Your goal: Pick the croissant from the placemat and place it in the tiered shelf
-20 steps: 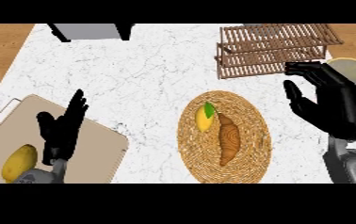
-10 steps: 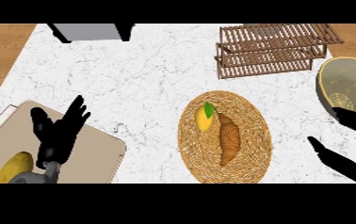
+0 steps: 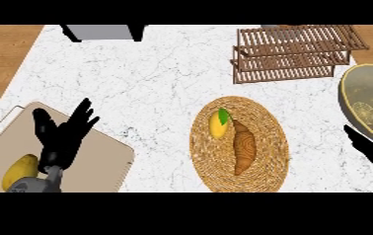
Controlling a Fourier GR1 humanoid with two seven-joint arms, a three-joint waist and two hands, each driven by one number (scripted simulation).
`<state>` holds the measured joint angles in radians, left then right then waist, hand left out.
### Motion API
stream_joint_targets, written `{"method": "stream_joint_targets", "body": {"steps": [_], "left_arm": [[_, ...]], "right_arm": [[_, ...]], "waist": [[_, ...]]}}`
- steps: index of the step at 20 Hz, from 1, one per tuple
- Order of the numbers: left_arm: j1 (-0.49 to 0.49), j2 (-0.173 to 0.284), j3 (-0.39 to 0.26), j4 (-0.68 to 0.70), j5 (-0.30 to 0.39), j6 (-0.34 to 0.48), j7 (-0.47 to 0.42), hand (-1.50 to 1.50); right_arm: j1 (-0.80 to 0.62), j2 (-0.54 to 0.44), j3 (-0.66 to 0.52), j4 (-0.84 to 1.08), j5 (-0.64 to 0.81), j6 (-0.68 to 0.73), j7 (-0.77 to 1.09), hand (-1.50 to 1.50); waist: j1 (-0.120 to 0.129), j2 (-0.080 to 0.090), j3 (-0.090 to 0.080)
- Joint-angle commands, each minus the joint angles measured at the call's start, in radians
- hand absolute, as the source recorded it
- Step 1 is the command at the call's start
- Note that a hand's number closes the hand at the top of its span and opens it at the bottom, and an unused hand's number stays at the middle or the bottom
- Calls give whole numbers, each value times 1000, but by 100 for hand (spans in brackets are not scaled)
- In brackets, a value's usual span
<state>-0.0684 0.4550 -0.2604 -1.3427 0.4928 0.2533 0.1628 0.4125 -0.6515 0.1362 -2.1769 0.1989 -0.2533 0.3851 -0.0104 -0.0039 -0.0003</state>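
Head view, croissant point(image 3: 244, 147) laid on woven placemat point(image 3: 271, 130) beside a lemon point(image 3: 217, 124), tiered shelf point(image 3: 291, 54) beyond, left robot hand point(image 3: 62, 135) held open over cutting board point(image 3: 102, 152), right robot hand point(image 3: 359, 140) barely seen, grasp unclear.

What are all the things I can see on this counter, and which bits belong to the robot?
Croissant: one, brown, on the placemat, right of the lemon.
Lemon: one, yellow with a green leaf, on the placemat's upper left part.
Placemat: one, woven tan, round, lower middle of the counter.
Tiered shelf: one, brown wooden slats, upper right.
Bowl: one, yellowish, cut off by the right edge.
Cutting board: one, beige, lower left.
Yellow fruit: one, on the board's lower left.
Grey box: one, top edge.
Counter: white marble.
Left hand: black, open, over the board.
Right hand: black, mostly out of view at the right edge.
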Motion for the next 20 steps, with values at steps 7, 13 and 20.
{"method": "stream_joint_targets", "body": {"steps": [7, 13, 20], "left_arm": [[-30, -43, -4, 57, -13, -25, 24, 0], [-48, -42, -8, 54, -39, -31, 43, 0], [-1, -32, 15, 14, -38, -48, 30, 0]], "right_arm": [[-247, 37, 267, -167, 338, 107, 685, -150], [-536, 180, 332, 89, 474, 194, 865, -150], [-641, 337, 365, 271, 503, 303, 944, -150]], "waist": [[26, 8, -4], [37, 10, -2], [31, 6, -1]]}}
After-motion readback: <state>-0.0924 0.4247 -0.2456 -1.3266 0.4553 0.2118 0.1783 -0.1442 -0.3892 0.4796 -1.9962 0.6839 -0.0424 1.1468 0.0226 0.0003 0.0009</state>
